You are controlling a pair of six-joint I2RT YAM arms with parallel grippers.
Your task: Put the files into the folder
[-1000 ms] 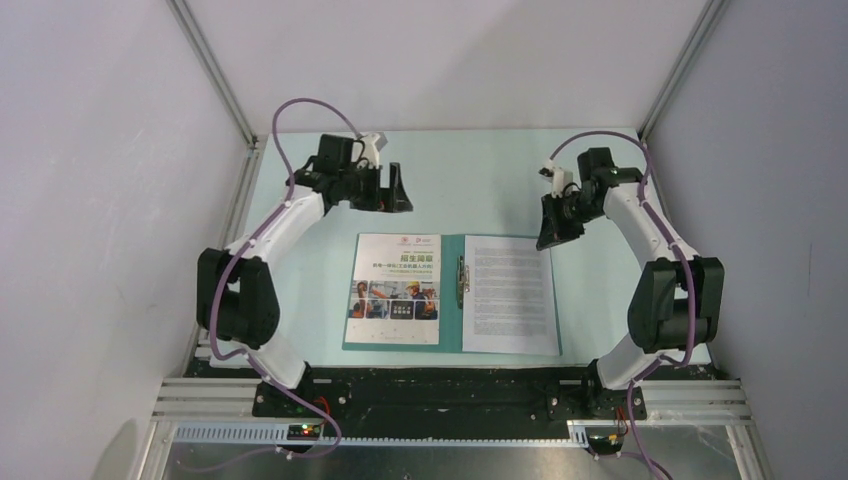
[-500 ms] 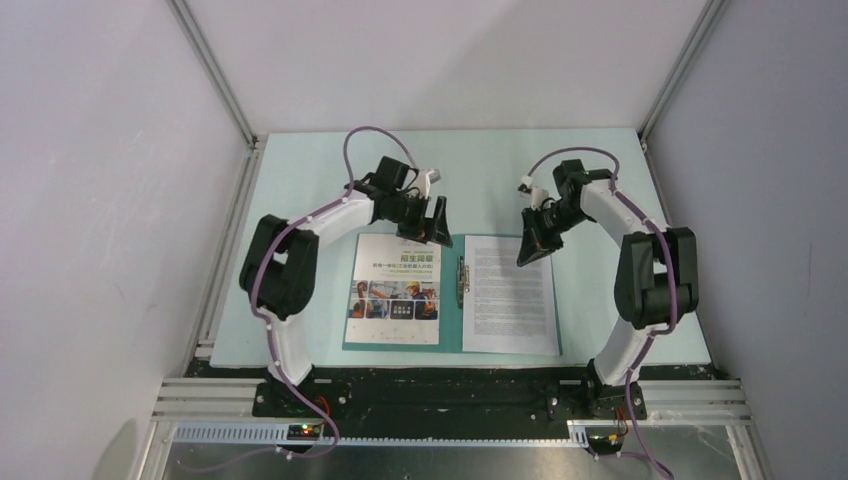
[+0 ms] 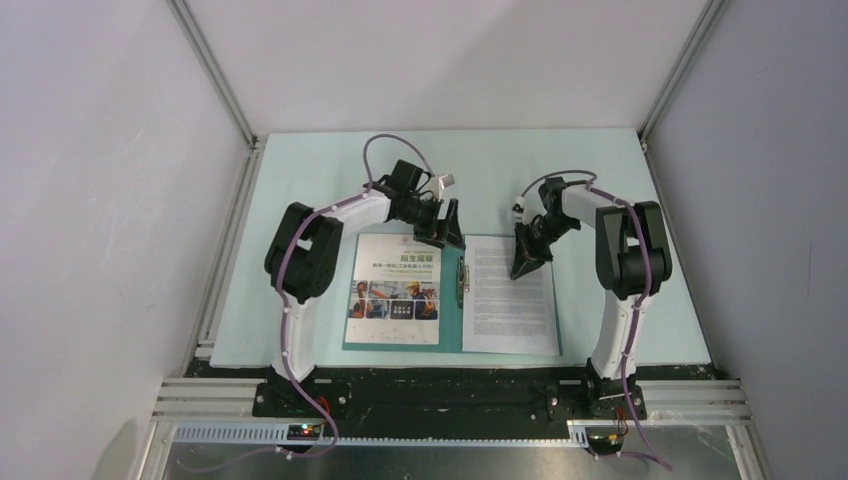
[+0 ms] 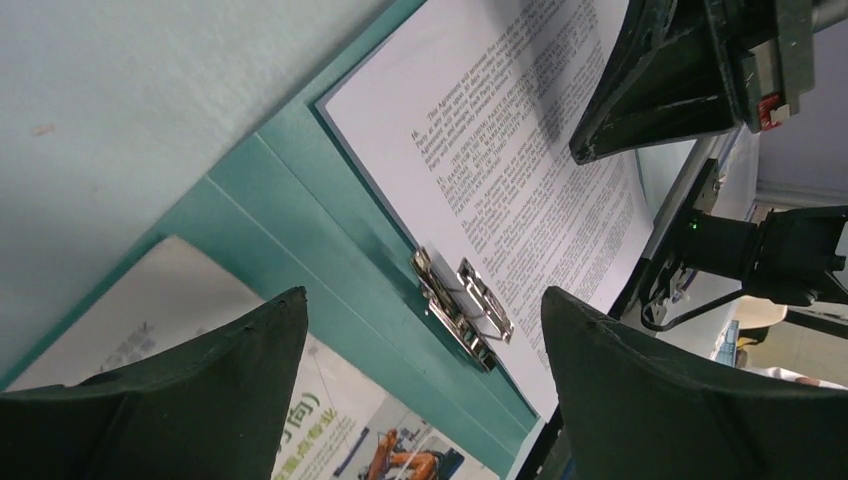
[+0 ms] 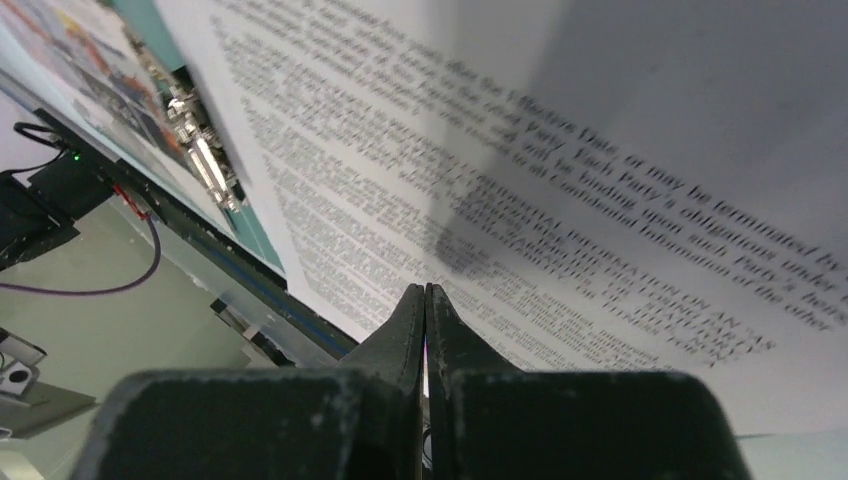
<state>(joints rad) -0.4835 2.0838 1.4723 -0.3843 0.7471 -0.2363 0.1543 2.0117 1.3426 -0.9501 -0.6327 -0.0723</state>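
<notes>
The right claw (image 5: 425,290) has its two fingers pressed together with nothing between them. Its tip points down at the text sheet (image 3: 512,300), and its shadow falls on the print just ahead of it. The tip is at the paper or just above it, but the views do not settle whether it touches. Out from the tip the sheet lies flat across the folder's right half. To the claw's left, the sheet's inner edge runs just beside the metal clip (image 4: 465,310) on the spine.

The left claw (image 3: 445,236) has its fingers wide apart and holds nothing. It hangs above the far end of the spine, and in its wrist view the clip shows directly below, between the two fingers. The brochure page (image 3: 395,290) lies flat on the folder's left half, on the near side of this claw and to its left. The folder (image 3: 452,312) lies open beneath both claws, near the front of the pale surface (image 3: 300,200), with teal showing down its middle and along its edges.

By my reading, the placing is largely done, since each sheet sits within the folder's outline on its own half. I cannot tell whether either sheet is under the clip. What seems left is any squaring or clipping of the sheets, then closing the cover.
</notes>
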